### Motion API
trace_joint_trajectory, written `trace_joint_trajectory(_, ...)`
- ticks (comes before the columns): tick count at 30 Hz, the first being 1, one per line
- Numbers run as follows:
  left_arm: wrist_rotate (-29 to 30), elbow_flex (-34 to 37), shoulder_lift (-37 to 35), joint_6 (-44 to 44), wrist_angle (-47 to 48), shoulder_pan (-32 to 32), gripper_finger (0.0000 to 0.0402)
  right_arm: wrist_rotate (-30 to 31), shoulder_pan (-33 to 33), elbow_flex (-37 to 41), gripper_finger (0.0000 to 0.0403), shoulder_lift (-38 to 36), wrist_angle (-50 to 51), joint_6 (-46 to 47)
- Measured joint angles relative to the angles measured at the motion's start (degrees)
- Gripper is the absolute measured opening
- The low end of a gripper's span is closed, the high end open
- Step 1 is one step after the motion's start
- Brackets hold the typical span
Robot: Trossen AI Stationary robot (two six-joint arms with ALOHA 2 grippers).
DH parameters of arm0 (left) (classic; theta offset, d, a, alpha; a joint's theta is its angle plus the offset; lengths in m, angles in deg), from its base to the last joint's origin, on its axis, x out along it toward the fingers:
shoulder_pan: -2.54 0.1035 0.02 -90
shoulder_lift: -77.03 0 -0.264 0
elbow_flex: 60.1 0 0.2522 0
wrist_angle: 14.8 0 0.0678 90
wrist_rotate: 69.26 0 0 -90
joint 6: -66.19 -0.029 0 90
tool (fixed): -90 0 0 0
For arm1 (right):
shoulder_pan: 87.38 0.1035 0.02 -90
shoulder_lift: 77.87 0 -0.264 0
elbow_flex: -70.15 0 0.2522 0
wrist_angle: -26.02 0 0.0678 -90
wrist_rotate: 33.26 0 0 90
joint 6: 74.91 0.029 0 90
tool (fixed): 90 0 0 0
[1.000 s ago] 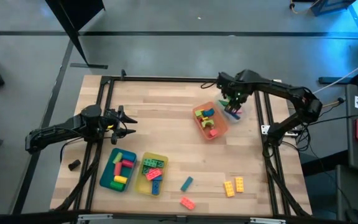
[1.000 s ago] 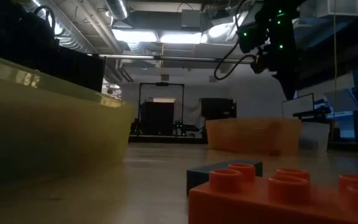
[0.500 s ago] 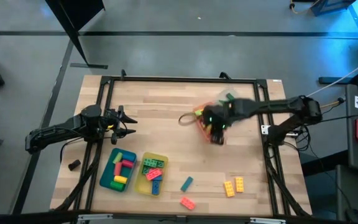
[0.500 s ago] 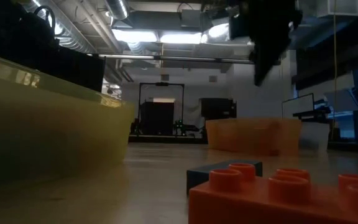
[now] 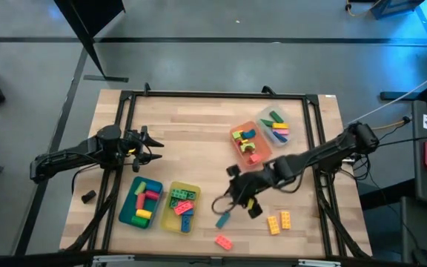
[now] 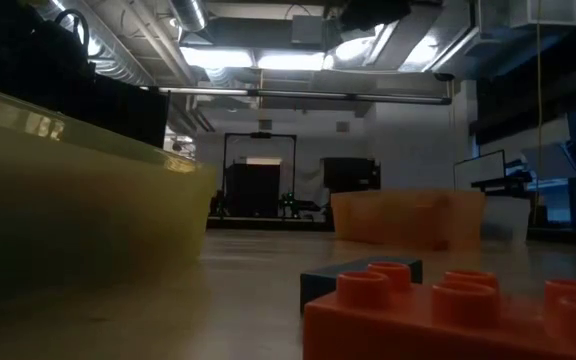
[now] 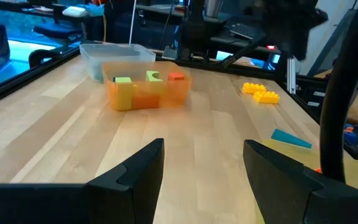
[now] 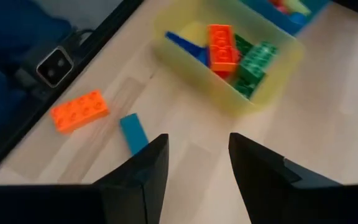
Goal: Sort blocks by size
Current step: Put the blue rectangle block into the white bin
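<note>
Two yellow blocks (image 5: 279, 221) lie near the table's (image 5: 191, 126) front edge, with a teal block (image 5: 222, 219) and a red block (image 5: 224, 241) alongside; the right gripper (image 5: 237, 202), fingers parted and empty, hangs just beside the teal one (left gripper (image 5: 150, 146), open, waits near the left edge)

Four trays sit on the table: a teal tray (image 5: 128, 208) and a yellow tray (image 5: 170, 212) near left, an orange tray (image 5: 237, 152) and a clear tray (image 5: 266, 116) far right. Four loose bricks lie near: one teal brick (image 5: 222, 219), one red brick (image 5: 224, 241), two yellow bricks (image 5: 279, 221).
</note>
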Motion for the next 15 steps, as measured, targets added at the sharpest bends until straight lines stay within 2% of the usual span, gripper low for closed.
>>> trace_joint_trajectory(6,0.2,0.0,0.1,0.0,0.0,0.0,0.0205,0.4,2.1,0.0,0.017,7.6,-7.3,-4.0)
trace_joint_trajectory(15,0.2,0.0,0.5,-3.8,0.3,0.0,0.0205,-2.6,2.2,0.0,0.017,17.3,-8.1,-5.8)
